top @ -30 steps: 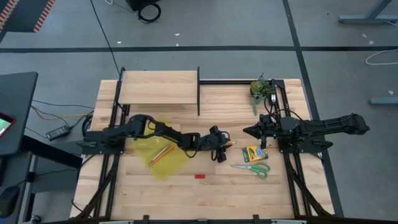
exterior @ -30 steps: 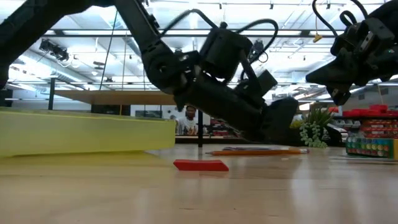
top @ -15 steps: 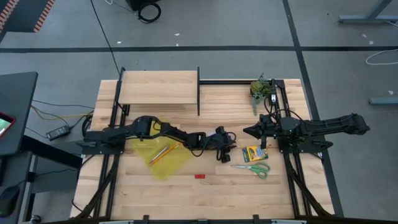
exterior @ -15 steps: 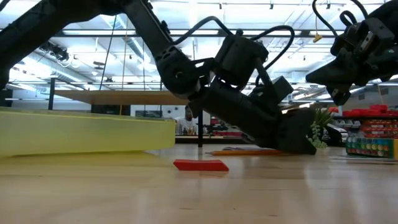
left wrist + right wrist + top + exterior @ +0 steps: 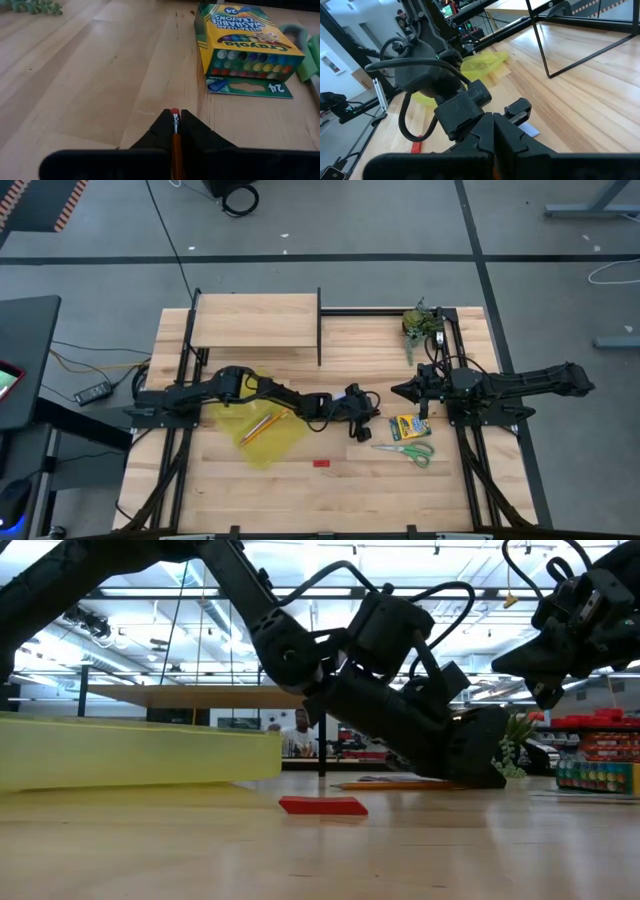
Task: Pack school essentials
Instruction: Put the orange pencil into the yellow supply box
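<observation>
My left gripper point(image 5: 368, 408) reaches low across the table's middle and is shut on an orange pencil point(image 5: 175, 131) with a red eraser end. The yellow-green crayon box point(image 5: 403, 426) lies just beyond it, with the green-handled scissors point(image 5: 406, 450) nearer the front edge. The tiny red eraser point(image 5: 321, 463) lies flat toward the near edge. The yellow pouch point(image 5: 262, 430) holds other pencils point(image 5: 260, 426). My right gripper point(image 5: 398, 391) hovers shut and empty above the table, right of the left gripper. My left gripper pinches the orange pencil between its two fingers near the eraser end point(image 5: 174, 113), which pokes out just past the fingertips. The fingers come slanting down from the table's left and lie along the pencil. The pencil's shaft point(image 5: 395, 784) lies on the table.
A dark green leafy clump point(image 5: 420, 323) sits at the back right. A raised wooden shelf point(image 5: 255, 320) and a black frame point(image 5: 320, 330) stand at the back. Bare wood lies along the front edge point(image 5: 330, 500). A person point(image 5: 300, 730) shows far behind the table.
My left gripper has gone toward the table's right edge and down, along the orange pencil, until its fingers cover the pencil's right end. The pencil stays on the table.
</observation>
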`<state>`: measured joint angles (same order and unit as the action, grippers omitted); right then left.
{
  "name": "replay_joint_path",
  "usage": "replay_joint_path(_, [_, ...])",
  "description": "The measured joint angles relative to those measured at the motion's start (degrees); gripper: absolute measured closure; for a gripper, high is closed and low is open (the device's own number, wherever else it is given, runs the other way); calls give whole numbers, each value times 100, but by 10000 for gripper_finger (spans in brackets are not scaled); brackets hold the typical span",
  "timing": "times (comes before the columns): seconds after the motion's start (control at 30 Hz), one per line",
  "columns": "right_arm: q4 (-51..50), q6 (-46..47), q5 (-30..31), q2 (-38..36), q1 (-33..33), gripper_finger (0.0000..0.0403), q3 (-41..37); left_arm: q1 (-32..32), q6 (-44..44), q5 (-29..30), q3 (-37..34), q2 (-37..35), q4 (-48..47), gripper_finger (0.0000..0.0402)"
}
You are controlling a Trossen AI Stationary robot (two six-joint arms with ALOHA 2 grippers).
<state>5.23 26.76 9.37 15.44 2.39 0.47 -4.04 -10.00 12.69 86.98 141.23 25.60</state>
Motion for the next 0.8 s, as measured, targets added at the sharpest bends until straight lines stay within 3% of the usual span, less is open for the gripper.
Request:
replay_joint_path(0.23, [0, 0, 2, 0, 0, 393, 0, -3, 1, -15, -10, -28, 227, 386])
replay_joint_path(0.8, [0, 0, 2, 0, 0, 393, 0, -37, 19, -245, 876, 3, -687, 386])
